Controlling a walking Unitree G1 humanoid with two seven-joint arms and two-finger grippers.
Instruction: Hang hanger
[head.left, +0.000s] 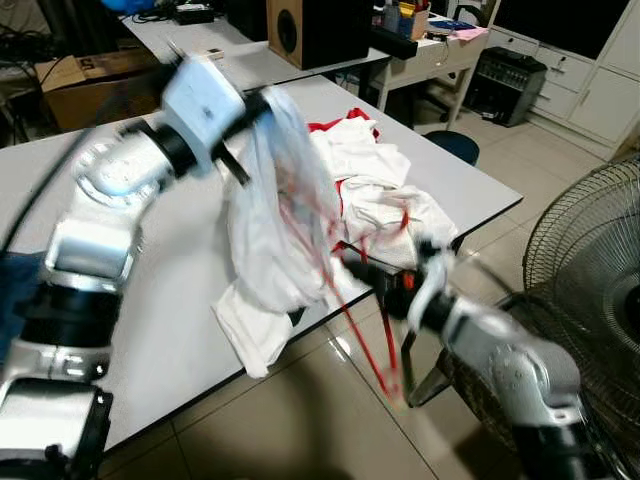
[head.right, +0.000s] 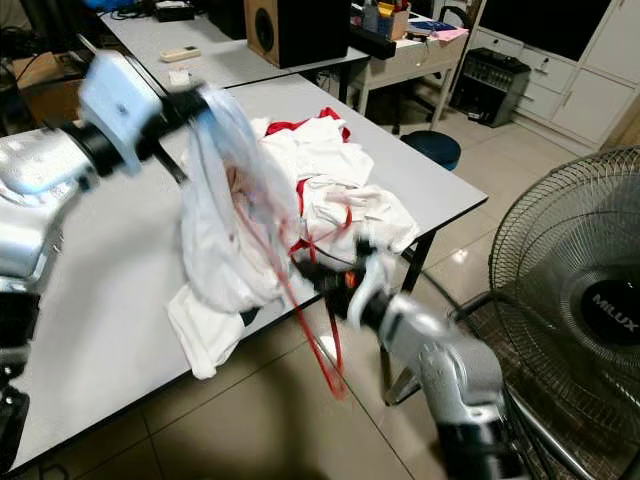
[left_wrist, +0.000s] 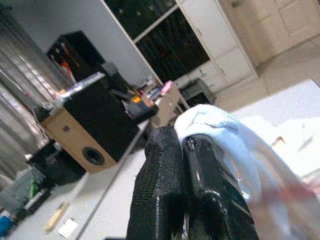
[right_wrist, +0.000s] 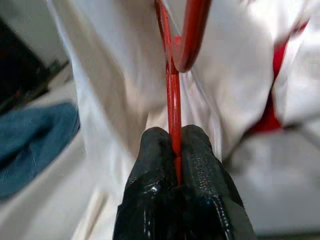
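From the head camera I note the left gripper (head.left: 262, 108) raised above the table (head.left: 170, 300) at about 11 o'clock, its two black fingers (left_wrist: 165, 190) pressed together on a bunch of white garment (head.left: 275, 215). The cloth hangs from that pinch in a long drape down toward the table edge. The right gripper (right_wrist: 175, 165) sits lower, at roughly 5 o'clock from the left one and just off the table's near edge, and its fingers are closed tight on a thin rod of the red hanger (right_wrist: 172, 100).

The relation that governs the next move: the hanger runs through the drape between the two grippers. Its long axis, as far as the blur allows, slants from about 11 o'clock inside the cloth down to 5 o'clock, where a red tail (head.left: 380, 360) drops below table level. In the right wrist view a curved red part (right_wrist: 192, 35) lies straight ahead of the fingertips against white fabric. I judge the right arm is the nearer to the hanger and is the one controlling it, while the left only holds the garment up. Where any rail stands I cannot tell.

More white and red clothing (head.left: 385, 195) lies heaped at the table's far side, toward 1 o'clock. The tabletop is smooth and pale grey. The floor is tiled, a standing fan (head.right: 590, 310) sits at 3 o'clock, and a speaker (head.left: 315, 30) stands on a far desk at 12 o'clock
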